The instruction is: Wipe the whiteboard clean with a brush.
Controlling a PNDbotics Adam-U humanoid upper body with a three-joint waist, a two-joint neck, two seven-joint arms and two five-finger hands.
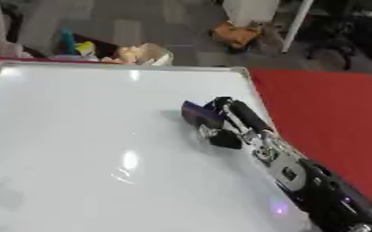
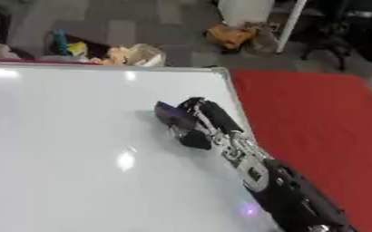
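Right hand [image 1: 235, 122]: fingers curled round purple brush [image 1: 198, 113] | brush touching whiteboard [image 1: 78, 149], right of centre | red tabletop [image 1: 332, 118] right of whiteboard

Right arm only, entering from the lower right corner and stretched up and to the left across the view. Black forearm, then a silver wrist section with exposed joints just behind the hand. Right hand [image 1: 230, 123] at the far end of the arm, palm down, fingers curled over and beyond the palm, thumb tucked beneath on the near side, closed round a small purple block [image 1: 198, 113] at the fingertips.
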